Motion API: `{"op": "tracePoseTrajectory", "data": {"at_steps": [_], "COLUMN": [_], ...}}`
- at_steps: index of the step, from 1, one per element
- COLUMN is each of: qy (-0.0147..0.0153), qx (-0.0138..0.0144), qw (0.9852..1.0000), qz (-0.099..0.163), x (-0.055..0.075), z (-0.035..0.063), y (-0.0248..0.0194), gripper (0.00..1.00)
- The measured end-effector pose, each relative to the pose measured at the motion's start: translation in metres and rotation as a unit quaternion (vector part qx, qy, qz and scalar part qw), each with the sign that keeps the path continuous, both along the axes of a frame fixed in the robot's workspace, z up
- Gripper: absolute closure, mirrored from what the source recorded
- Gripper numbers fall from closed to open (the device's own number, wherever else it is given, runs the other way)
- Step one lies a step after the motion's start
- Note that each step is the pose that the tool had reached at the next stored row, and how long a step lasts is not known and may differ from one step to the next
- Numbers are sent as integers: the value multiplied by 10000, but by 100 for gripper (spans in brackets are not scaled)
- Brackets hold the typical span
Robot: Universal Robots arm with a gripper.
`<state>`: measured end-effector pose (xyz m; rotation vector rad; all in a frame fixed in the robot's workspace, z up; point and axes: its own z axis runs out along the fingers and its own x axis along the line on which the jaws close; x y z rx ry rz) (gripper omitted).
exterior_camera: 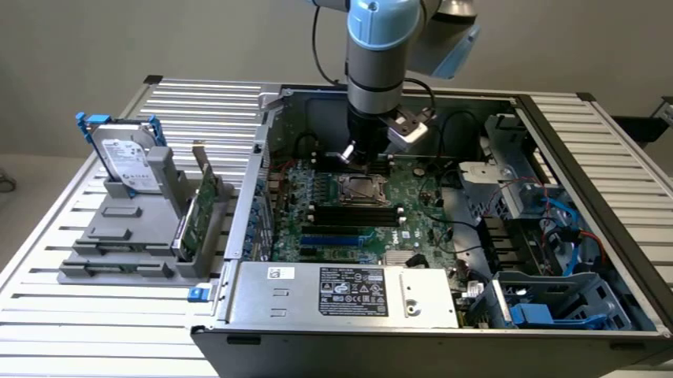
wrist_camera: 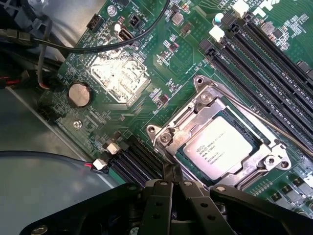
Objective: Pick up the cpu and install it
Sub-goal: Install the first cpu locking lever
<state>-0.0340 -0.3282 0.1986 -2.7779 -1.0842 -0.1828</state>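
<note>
Pincer [wrist_camera: 172, 177] closed and empty, poised over the motherboard [wrist_camera: 161, 63] | cpu [wrist_camera: 218, 148] seated in the metal-framed socket [wrist_camera: 208, 105] just beyond its fingertips | memory slots [wrist_camera: 274, 63] further off

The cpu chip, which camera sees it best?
The wrist view: the cpu sits big and bright inside its metal socket frame, printed writing visible. In the exterior view it is a tiny silver square below the arm.

The cpu [wrist_camera: 222, 148] is sitting inside the metal-framed socket [wrist_camera: 210, 100] on the green motherboard [wrist_camera: 166, 54], while the jaws are pressing together just beside it.
</note>
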Motion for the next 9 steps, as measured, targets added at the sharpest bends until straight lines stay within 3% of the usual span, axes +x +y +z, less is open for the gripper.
{"op": "tracePoseTrajectory", "data": {"at_steps": [9], "qy": [-1], "qx": [1], "qw": [10000], "qz": [9], "x": [24], "z": [-5], "y": [0], "gripper": [89]}}
